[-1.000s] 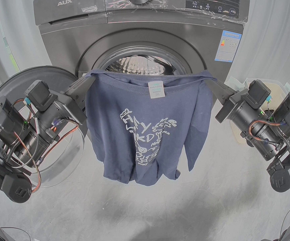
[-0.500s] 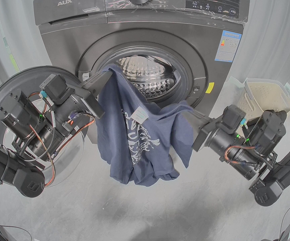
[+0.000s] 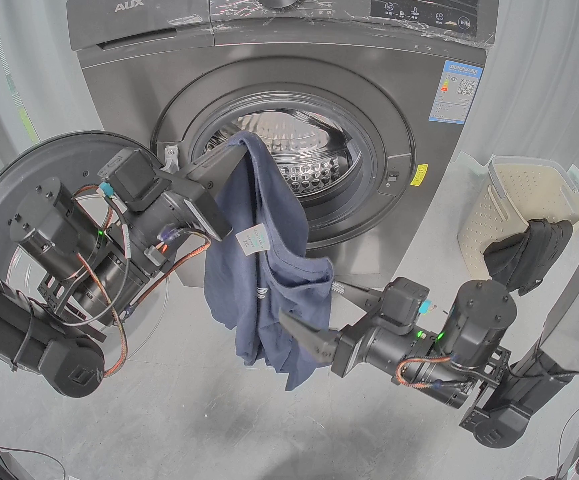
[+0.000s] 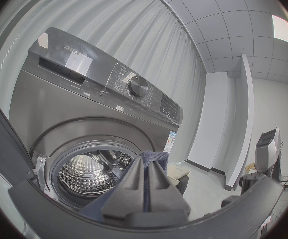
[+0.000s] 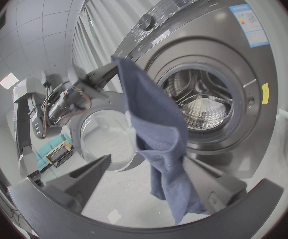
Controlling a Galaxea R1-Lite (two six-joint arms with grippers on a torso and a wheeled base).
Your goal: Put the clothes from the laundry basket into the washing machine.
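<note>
A navy T-shirt (image 3: 263,261) with white print and a white tag hangs from my left gripper (image 3: 236,149), which is shut on one upper edge of it just in front of the washing machine's open drum (image 3: 296,151). In the left wrist view the gripper's closed fingers (image 4: 157,180) pinch the blue cloth (image 4: 154,156). My right gripper (image 3: 309,305) is low, below the drum mouth, open with its fingers wide apart. The shirt's lower folds (image 5: 160,130) hang between them and brush one finger (image 5: 210,183).
The machine's round door (image 3: 43,181) stands swung open on the left, behind my left arm. A cream laundry basket (image 3: 536,195) stands on the floor at the right with a dark garment (image 3: 529,255) draped over its rim. Bare floor lies in front.
My right gripper has let go of the shirt, opened and dropped low toward the centre. The left gripper moved closer to the drum, and the shirt now hangs bunched from it alone.
</note>
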